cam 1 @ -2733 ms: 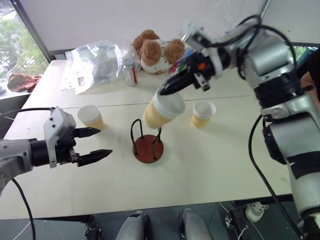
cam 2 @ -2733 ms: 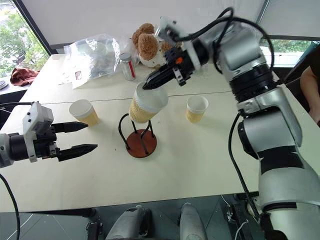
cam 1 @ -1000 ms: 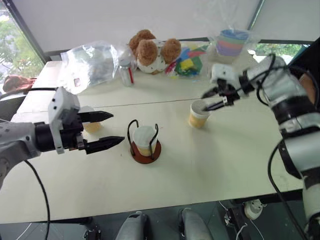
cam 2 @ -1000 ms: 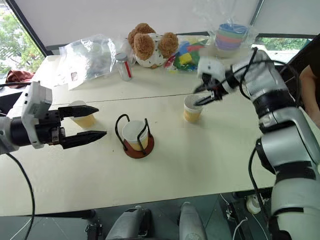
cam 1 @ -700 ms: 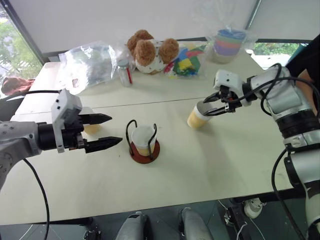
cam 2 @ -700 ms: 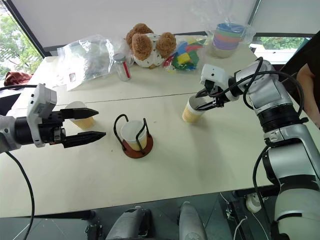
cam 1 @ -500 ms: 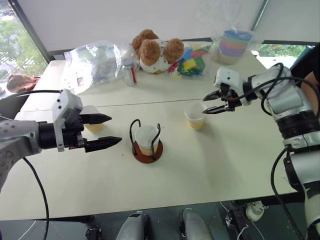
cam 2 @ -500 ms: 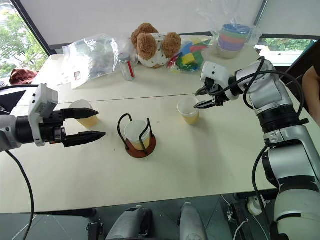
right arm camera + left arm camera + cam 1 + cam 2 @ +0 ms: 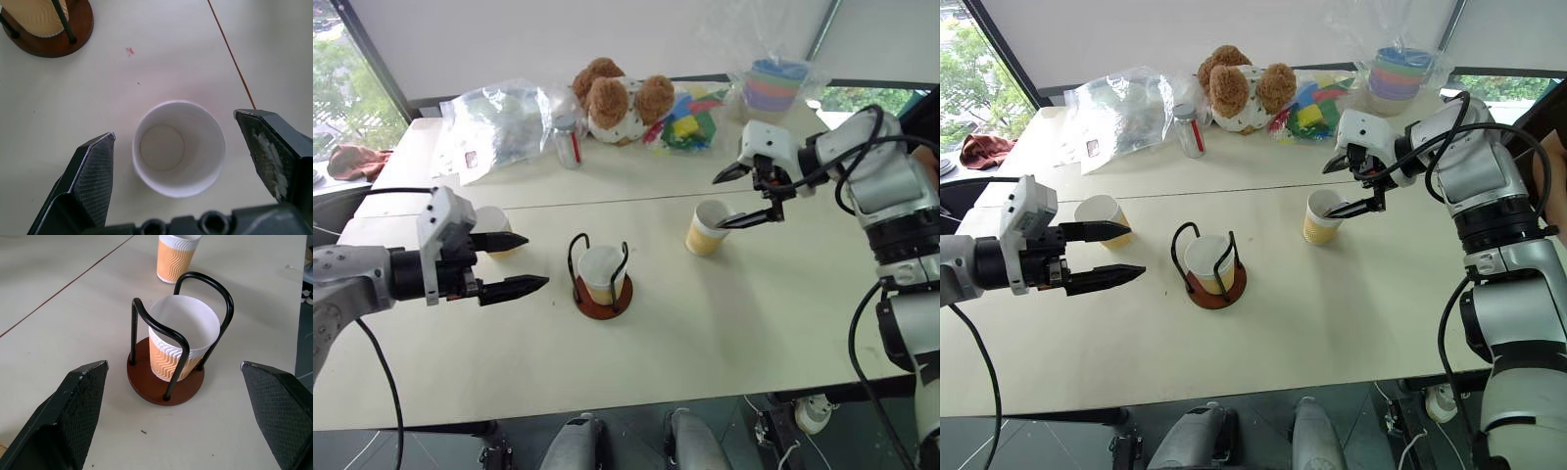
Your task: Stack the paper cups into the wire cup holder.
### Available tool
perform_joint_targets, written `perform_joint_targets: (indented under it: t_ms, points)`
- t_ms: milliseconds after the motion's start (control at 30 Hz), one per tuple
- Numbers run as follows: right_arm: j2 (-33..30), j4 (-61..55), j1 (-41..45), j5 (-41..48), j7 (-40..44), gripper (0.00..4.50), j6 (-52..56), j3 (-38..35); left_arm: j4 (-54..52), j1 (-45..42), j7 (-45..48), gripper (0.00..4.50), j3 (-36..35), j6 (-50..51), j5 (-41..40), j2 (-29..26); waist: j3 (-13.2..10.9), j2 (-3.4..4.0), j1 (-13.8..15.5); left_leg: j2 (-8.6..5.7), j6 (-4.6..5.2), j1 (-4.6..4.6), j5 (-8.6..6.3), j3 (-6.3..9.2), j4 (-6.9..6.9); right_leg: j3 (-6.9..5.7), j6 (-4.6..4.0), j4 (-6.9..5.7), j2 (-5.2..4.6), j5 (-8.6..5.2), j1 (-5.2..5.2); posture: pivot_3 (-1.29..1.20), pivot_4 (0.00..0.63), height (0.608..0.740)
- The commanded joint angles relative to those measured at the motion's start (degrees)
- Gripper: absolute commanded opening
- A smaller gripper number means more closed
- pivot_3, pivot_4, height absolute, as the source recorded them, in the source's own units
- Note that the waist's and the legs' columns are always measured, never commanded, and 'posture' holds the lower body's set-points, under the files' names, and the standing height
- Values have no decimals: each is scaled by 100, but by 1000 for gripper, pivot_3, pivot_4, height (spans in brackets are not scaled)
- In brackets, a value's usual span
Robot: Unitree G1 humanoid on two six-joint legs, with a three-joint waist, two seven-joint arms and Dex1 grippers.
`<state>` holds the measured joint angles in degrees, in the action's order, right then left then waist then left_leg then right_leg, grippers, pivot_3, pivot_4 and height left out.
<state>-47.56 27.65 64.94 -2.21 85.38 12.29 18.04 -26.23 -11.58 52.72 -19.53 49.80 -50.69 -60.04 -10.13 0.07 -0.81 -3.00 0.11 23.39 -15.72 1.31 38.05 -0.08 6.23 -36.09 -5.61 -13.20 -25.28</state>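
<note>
Cups (image 9: 178, 148) carry a wavy embossed pattern, without readable writing or brand

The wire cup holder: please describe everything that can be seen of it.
The wire cup holder stands upright on the pale table, between the two arms. It has a round dark red base, which looks like wood, and two glossy black wire loops rising from it, a little taller than a cup. One paper cup, with wavy tan sides and a white rim and inside, stands upright between the loops on the base. No gripper touches the holder.
</note>
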Motion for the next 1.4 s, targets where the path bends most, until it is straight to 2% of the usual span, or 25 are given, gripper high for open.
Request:
perform_joint_targets:
  t_ms: [33,267,367,467,700,1400]
  points:
    - [-170,-372,-104,34,197,4356,82,-112,-127,51,43,4500,-275,-147,28,-30,0,0,2,0,0,0,0,0,0,0,0,0,0,0,0,0,150,740]
    - [-108,-478,-335,-16,187,4356,147,-105,-115,70,42,4500,-273,-165,22,-33,0,0,-2,0,5,0,-3,0,0,0,0,-2,0,0,0,0,150,740]
    - [110,-101,-388,-142,18,4356,-31,11,-105,38,34,4500,-249,-165,27,-36,2,-3,-3,0,1,0,-1,0,1,0,0,-2,0,0,0,0,150,740]
    - [277,190,-352,-240,-76,3549,-161,50,-101,30,29,4500,-242,-164,37,-43,3,-5,-11,0,-1,-2,1,-1,1,1,0,-2,0,0,2,0,150,740]
    - [378,294,-367,-285,57,72,-316,113,-157,150,-3,4500,-353,-137,32,-47,3,-5,-5,0,-5,-1,3,1,1,0,0,0,0,0,2,0,150,740]
    - [471,478,-253,-448,126,72,-477,109,-102,7,-76,4500,-237,-181,138,48,3,-5,-5,0,-5,-2,3,1,4,0,0,-1,0,0,3,0,150,740]
